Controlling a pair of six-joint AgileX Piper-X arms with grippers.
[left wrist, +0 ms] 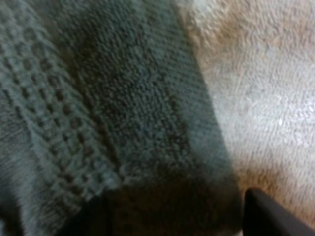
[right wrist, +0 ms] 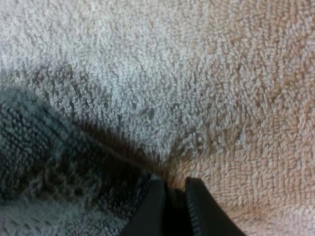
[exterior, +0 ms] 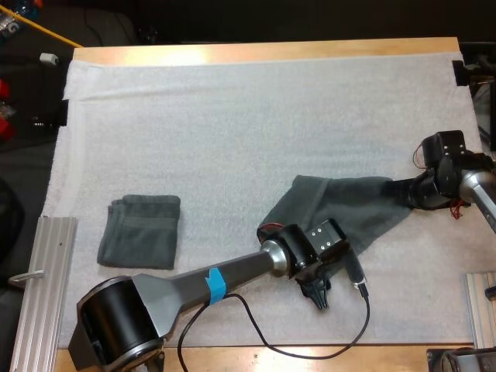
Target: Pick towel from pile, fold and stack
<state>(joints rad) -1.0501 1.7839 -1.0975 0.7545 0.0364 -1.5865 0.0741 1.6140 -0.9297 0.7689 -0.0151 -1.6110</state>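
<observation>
The loose towel (exterior: 341,208) lies on the white mat (exterior: 232,116) right of centre, spread out and drawn to a narrow point on its right side. That point runs into my right tool (exterior: 408,194). In the right wrist view its black fingers (right wrist: 150,206) stand almost together, pinching the towel's corner low on the mat. My left tool (exterior: 318,293) sits at the towel's near edge, and its wrist view has the dark weave close up against it. Whether it has hold of the cloth I cannot tell. A folded towel (exterior: 139,231) rests well apart to the left. The wooden tabletop (exterior: 263,53) borders the mat.
</observation>
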